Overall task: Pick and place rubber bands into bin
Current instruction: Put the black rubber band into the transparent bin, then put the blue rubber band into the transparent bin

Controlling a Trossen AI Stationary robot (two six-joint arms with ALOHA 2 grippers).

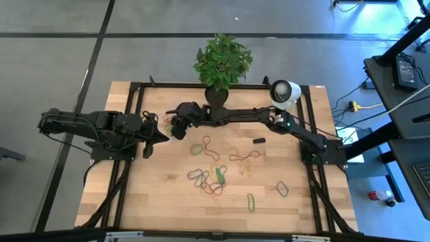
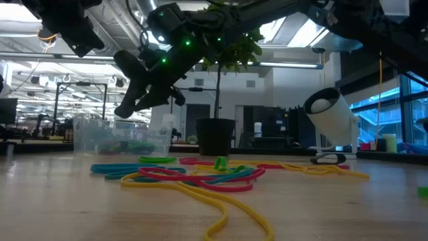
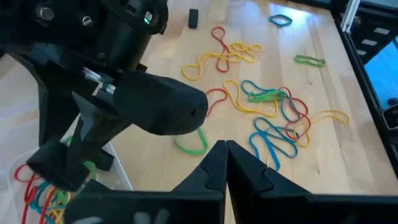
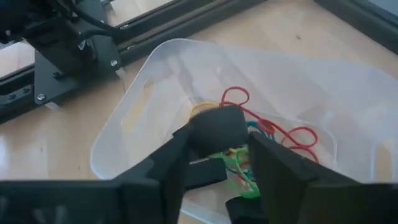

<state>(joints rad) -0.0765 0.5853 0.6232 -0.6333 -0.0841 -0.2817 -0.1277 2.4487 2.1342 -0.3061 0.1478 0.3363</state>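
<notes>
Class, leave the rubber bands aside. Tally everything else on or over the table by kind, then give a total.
Robot arms: 2 (left arm, right arm)
Potted plant: 1
White round object: 1
Small black block: 1
Clear bin: 1
Total: 6

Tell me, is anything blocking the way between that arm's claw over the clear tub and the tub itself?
Nothing visible does. The right end effector hangs directly above the bin, fingers apart, with only air between. Rubber bands already lie inside. The left end effector waits shut, beside the bin.
</notes>
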